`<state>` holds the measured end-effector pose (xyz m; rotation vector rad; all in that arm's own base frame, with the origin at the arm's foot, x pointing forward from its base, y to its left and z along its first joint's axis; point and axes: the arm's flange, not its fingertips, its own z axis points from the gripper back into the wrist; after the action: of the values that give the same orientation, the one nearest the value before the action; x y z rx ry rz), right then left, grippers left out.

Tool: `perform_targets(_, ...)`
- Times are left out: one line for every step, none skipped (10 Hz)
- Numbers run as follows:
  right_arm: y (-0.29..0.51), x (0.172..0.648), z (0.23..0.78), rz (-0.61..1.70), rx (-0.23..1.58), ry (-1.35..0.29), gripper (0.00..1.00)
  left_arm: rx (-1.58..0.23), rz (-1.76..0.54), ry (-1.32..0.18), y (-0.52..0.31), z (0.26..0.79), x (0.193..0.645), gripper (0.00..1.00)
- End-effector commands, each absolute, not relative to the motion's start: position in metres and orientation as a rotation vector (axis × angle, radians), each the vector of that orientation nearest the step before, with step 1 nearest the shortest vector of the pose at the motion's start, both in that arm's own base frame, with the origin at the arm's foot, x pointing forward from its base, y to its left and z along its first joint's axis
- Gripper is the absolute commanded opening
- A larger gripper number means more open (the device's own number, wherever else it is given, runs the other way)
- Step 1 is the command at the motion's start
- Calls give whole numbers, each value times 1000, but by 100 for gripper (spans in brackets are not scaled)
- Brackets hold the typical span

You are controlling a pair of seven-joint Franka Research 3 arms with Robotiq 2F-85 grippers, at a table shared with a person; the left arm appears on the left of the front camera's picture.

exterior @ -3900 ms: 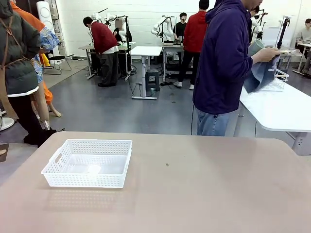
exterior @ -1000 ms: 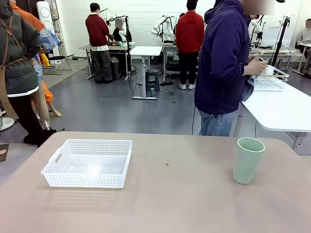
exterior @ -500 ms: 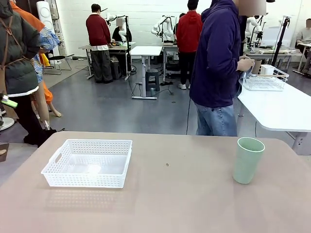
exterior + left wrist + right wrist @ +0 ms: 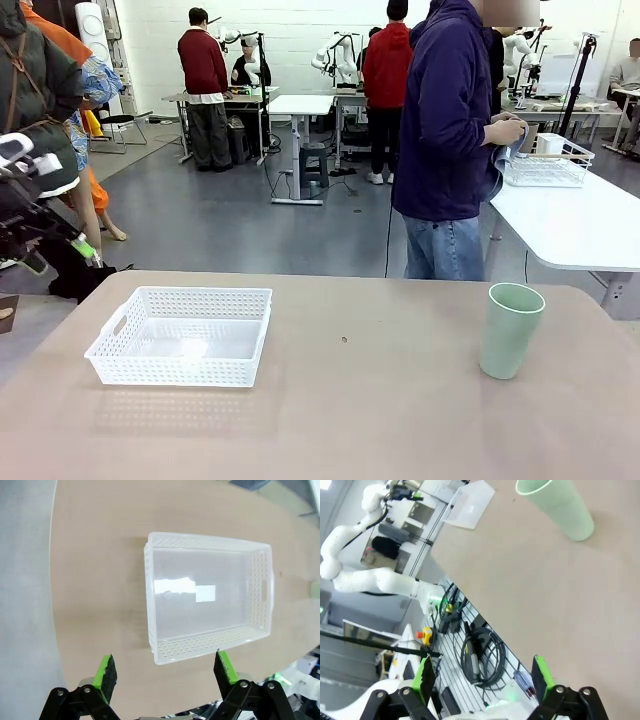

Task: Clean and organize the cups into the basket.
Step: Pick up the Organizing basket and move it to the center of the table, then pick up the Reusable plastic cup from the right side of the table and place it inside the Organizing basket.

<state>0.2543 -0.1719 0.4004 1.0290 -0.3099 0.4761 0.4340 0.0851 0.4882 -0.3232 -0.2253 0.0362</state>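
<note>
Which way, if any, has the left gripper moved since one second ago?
Yes. The left gripper has come in from the picture's left edge and now hangs open, up and left of the basket.

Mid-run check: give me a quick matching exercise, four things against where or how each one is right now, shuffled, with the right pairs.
Things:
1. mint green cup
2. white mesh basket
3. left pincer
4. person's hand

States:
A. empty, on the left part of the table
B. open, pointing down at the basket
C. holding a cloth by the far white table
D. upright, on the right part of the table

Pairs: 1-D, 2-A, 3-B, 4-C
</note>
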Motion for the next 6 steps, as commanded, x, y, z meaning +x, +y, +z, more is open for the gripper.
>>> perform_targets(-176, 255, 390, 474, 994, -305, 100, -232, 70, -238, 74, 473, 435, 100)
perform_targets(-172, 254, 400, 476, 1029, -310, 100, -323, 36, -225, 85, 488, 434, 100)
perform_targets(-172, 254, 400, 476, 1029, -310, 100, -323, 36, -225, 85, 488, 434, 100)
perform_targets(-172, 254, 400, 476, 1029, -310, 100, -323, 36, -225, 85, 488, 434, 100)
perform_targets(-172, 254, 400, 476, 1029, -310, 100, -323, 36, -225, 85, 488, 434, 100)
perform_targets(-172, 255, 397, 478, 1025, -307, 100, -323, 36, -225, 85, 488, 434, 100)
